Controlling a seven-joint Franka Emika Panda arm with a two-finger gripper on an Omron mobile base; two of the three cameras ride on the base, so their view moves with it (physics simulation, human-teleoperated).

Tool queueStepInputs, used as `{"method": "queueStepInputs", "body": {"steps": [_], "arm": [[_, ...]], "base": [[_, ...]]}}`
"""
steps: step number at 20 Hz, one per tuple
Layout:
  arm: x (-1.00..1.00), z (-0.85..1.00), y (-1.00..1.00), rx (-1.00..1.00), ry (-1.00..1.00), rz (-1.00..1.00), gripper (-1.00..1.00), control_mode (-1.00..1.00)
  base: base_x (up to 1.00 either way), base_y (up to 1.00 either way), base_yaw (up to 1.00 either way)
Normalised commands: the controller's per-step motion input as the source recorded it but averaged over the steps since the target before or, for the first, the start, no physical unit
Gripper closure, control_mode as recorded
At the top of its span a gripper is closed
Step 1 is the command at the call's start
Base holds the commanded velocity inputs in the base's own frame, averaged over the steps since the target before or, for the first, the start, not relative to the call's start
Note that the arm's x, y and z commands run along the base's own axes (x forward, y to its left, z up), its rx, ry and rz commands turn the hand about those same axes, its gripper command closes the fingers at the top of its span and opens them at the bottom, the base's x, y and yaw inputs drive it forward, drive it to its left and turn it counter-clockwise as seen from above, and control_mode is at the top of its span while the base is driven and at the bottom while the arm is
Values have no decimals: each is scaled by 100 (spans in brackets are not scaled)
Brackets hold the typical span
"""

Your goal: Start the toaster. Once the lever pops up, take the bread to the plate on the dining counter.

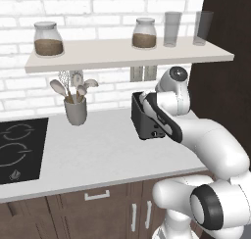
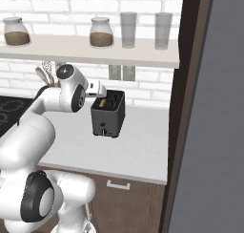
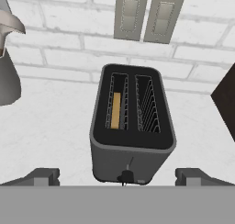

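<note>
Gripper (image 3: 117, 177) spread wide, empty, poised above front of toaster (image 3: 132, 126) on grey worktop (image 1: 98, 155) below brick wall. Bread (image 3: 116, 110) sits in left slot. No readable writing or brand anywhere.

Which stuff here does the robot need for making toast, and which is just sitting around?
Needed: toaster, bread in its left slot, open gripper.
Just sitting around: utensil cup, two jars, two glasses, hob, wall sockets.
</note>
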Motion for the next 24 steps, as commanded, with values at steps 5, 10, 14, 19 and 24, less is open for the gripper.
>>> {"method": "queueStepInputs", "body": {"steps": [5,10,14,19,24], "arm": [[0,0,0,0,0,0,-100,-100],[0,0,0,0,0,0,-100,-100],[0,0,0,0,0,0,-100,-100],[0,0,0,0,0,0,-100,-100],[0,0,0,0,0,0,-100,-100]], "base": [[0,0,0],[0,0,0],[0,0,0],[0,0,0],[0,0,0]]}}
